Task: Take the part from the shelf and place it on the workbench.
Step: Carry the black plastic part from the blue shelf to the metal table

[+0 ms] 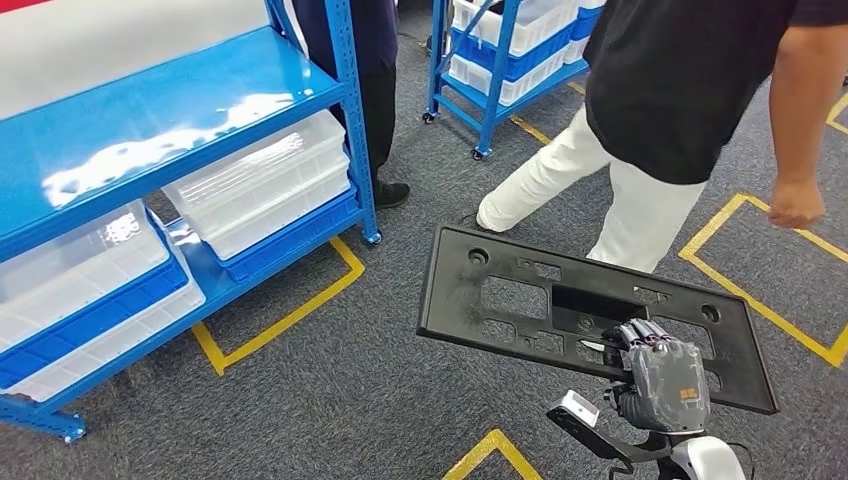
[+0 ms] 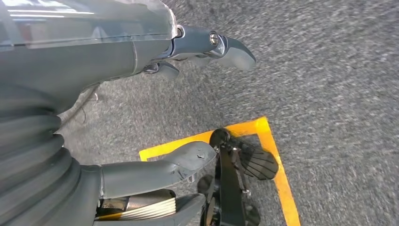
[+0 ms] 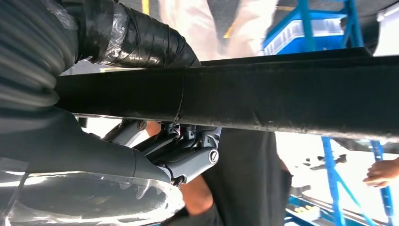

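Note:
The part is a flat black rectangular plastic panel (image 1: 520,290) with several cut-outs, held level above the grey carpet. My right hand (image 1: 662,378) grips its near long edge, fingers curled over the top. In the right wrist view the panel's edge (image 3: 282,96) runs across the picture with my right hand (image 3: 186,150) clamped on it. My left hand (image 2: 188,103) hangs over the carpet with thumb and fingers apart, holding nothing. The blue shelf (image 1: 150,110) stands at the left, its top board bare.
Clear plastic bins (image 1: 260,180) sit on the shelf's lower level. A person in a black shirt and white trousers (image 1: 650,110) stands just beyond the panel; another person's legs (image 1: 375,100) are by the shelf post. A second blue rack (image 1: 510,50) stands behind. Yellow floor tape (image 1: 290,315) marks squares.

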